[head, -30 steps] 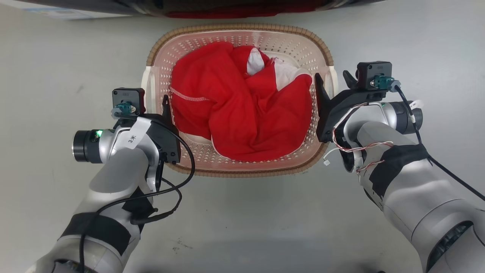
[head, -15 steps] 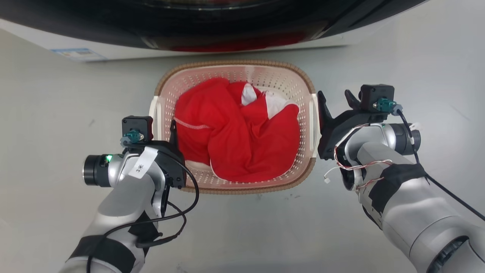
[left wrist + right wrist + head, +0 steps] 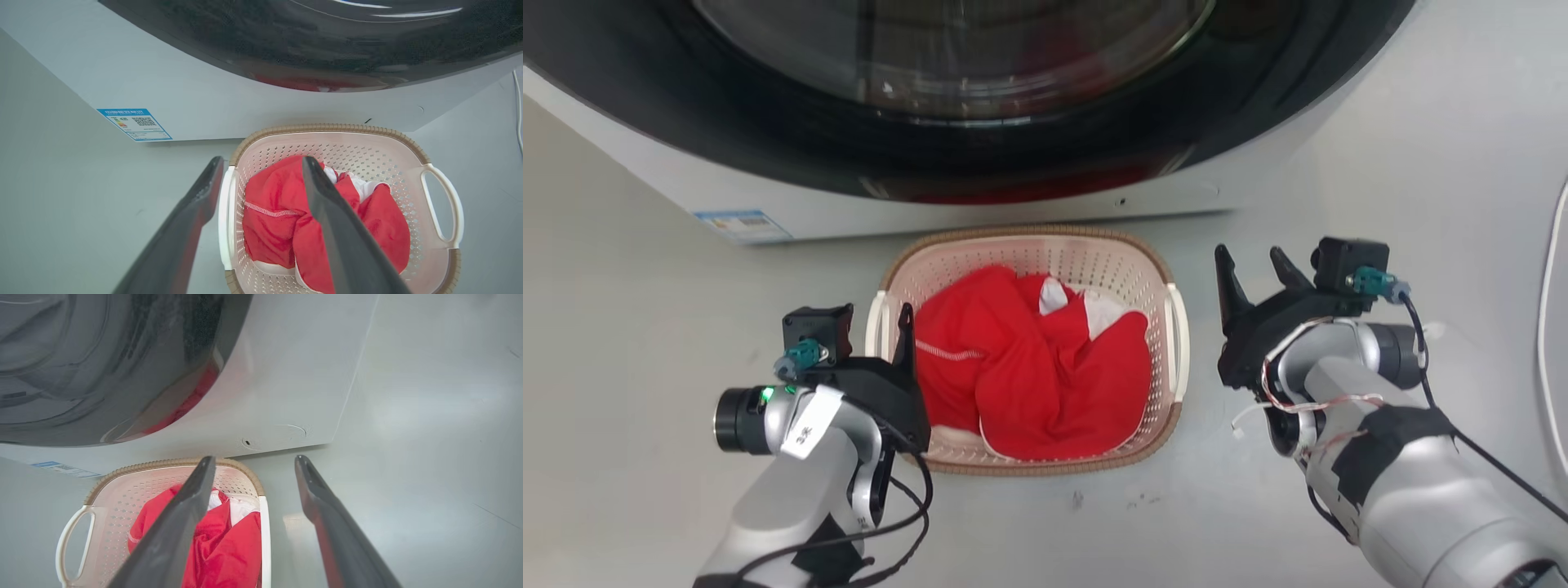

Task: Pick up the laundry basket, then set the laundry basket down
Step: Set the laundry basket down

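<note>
Head view: laundry basket (image 3: 1029,237) down on the grey floor (image 3: 645,343), just in front of the white washing machine (image 3: 1013,200) and below its dark round door (image 3: 947,57). Inside, a crumpled red garment (image 3: 1029,376) with a patch of white cloth (image 3: 1104,310) toward the far right. Blue-edged label (image 3: 742,224) on the machine's lower left corner. At the basket's left edge, the left gripper (image 3: 880,327), one dark finger rising beside the rim. To the right, apart from the white right handle (image 3: 1180,327), the right gripper (image 3: 1248,257), fingers spread and empty. Thin white cable (image 3: 1547,286) on the floor at the far right.

Left wrist view: left gripper (image 3: 262,160) parted wide, holding nothing. One finger over the floor outside the white left handle (image 3: 224,220), the other across the red garment (image 3: 269,228). Contact with the basket (image 3: 327,128) not clear from here. Label (image 3: 135,124) to the left on the machine front (image 3: 245,102).

Right wrist view: right gripper (image 3: 254,459) likewise spread and empty. Left finger crossing over the basket (image 3: 143,465) and garment (image 3: 229,547), right finger over bare floor (image 3: 429,457), the right handle (image 3: 264,539) seen between them. Basket close against the machine's front panel (image 3: 286,375).
</note>
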You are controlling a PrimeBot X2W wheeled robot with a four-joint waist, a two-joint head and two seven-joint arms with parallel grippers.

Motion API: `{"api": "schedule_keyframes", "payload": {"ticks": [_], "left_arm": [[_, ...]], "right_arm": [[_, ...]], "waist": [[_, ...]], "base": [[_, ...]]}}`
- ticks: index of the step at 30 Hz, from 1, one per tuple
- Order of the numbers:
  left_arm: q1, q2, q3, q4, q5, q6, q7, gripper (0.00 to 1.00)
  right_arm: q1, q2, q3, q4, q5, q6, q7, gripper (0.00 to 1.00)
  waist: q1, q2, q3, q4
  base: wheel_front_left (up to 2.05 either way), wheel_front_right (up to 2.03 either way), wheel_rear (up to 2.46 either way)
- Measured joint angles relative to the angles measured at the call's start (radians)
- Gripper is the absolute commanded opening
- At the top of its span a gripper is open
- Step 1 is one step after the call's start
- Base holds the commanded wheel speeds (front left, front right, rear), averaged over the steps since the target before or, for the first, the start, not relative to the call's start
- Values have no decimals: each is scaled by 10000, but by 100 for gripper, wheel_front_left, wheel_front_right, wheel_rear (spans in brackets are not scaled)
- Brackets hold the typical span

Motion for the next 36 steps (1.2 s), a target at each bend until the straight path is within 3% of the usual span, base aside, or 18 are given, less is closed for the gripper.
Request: {"api": "schedule_keyframes", "payload": {"ticks": [11, 26, 36], "left_arm": [[2402, 268, 1083, -2656, 750, 92, 0, 100], [6154, 502, 2278, -5519, 2153, 100, 0, 100], [8085, 506, 3459, -7369, 3306, 102, 0, 100]], "right_arm": [[2380, -602, -1221, -1908, -909, -50, 0, 100], [5961, -821, -2723, -4621, -2470, -150, 0, 100], [8015, -779, -4426, -6251, -3996, -151, 0, 100]], "waist": [[0, -1, -1929, 93], [0, -1, -4172, 326], [0, -1, -5196, 287]], "base": [[0, 0, 0], [0, 0, 0], [0, 0, 0]]}}
